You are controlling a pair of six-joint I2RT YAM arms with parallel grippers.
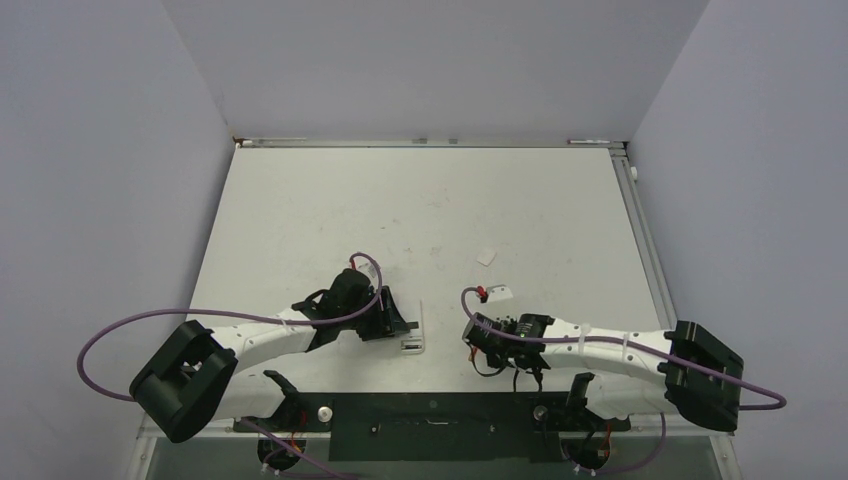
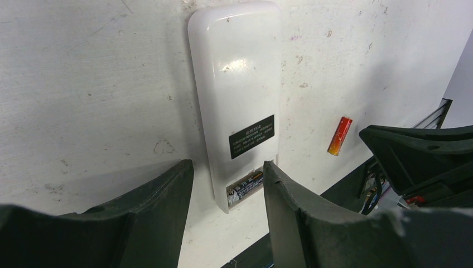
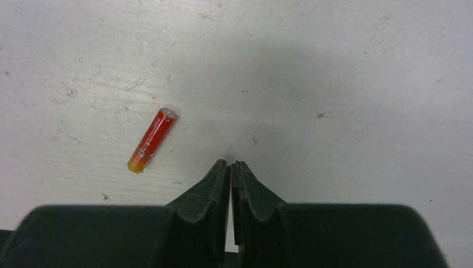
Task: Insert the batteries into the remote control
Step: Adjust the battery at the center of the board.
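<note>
Where the overhead view gives only one remote (image 1: 412, 325), a thin white bar at the lower middle of the table (image 1: 320, 210), with one small white square (image 1: 487, 256) up and to its right and the batteries too small to make out, the wrist cameras supply the count: two batteries. The left wrist view shows the remote lying plain side up. Its lower end is uncovered, with one battery (image 2: 245, 184) seated in the compartment. A second, red battery (image 2: 339, 135) lies loose on the table to the right, apart from the remote. The left gripper (image 2: 227, 164) stands about half open astride that lower end, its right finger (image 2: 281, 201) at the remote's corner and the other finger clear of it, so the remote is not clamped. The right wrist view shows just the loose battery, at centre left, apart from the right gripper (image 3: 230, 164). That gripper's fingers are pressed together, with a thin red line in the seam that cannot be identified.
</note>
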